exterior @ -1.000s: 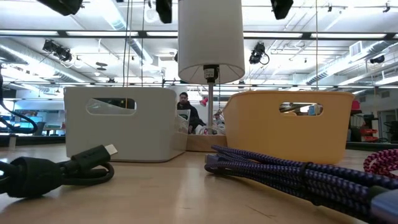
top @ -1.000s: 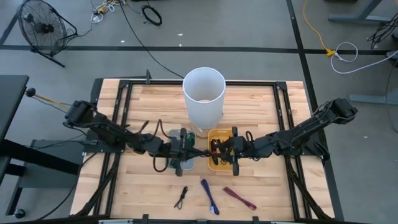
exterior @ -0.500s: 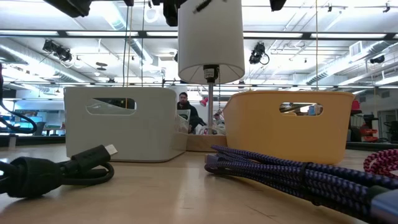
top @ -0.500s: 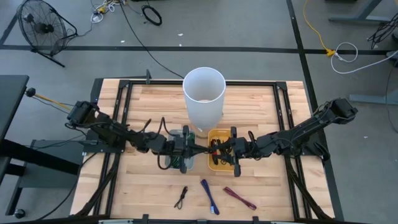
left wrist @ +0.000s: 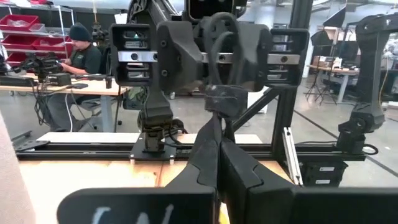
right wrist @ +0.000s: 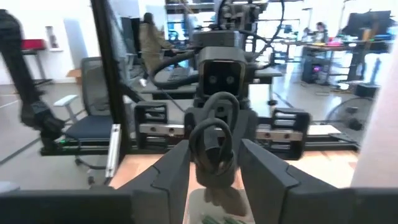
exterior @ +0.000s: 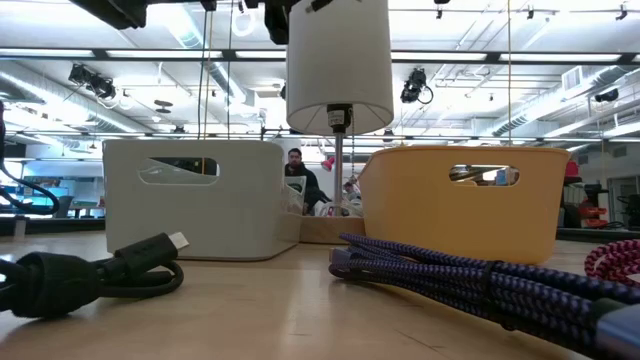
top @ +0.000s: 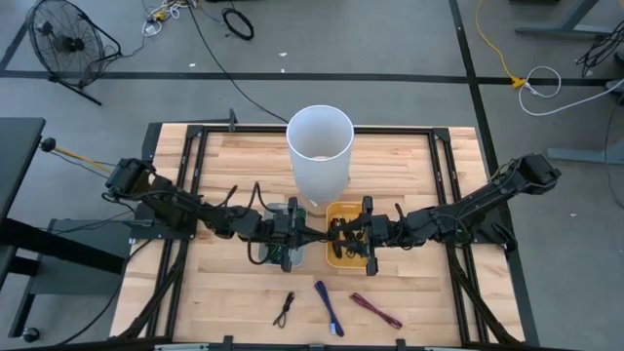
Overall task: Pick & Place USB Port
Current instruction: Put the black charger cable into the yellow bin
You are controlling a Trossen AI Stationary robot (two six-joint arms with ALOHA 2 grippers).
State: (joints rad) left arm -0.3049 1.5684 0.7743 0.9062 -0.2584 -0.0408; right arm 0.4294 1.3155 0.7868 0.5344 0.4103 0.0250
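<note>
- The left tool [top: 294,234] hangs over the white bin [top: 283,248]; its wrist view shows the fingers [left wrist: 208,155] pressed together, clenched, with a dark looped cable [left wrist: 222,62] in line with them, seemingly hanging from the opposing arm.
- The right tool [top: 334,234] sits over the yellow bin [top: 343,249], at 3 o'clock from the white one; its fingers [right wrist: 171,171] stand apart around a dark cable loop [right wrist: 211,146], though whether they grip it I cannot tell.
- Risk: the tools nearly meet, so a collision or a cable dropped between bins is likely.
- Three more cables lie at 6 o'clock on the slatted wooden worktop [top: 409,161]: smooth rubbery black cable [exterior: 90,270], braided purple cable [exterior: 470,275], braided red cable [top: 376,311]. A white cylinder [top: 320,146] stands at 12 o'clock.
</note>
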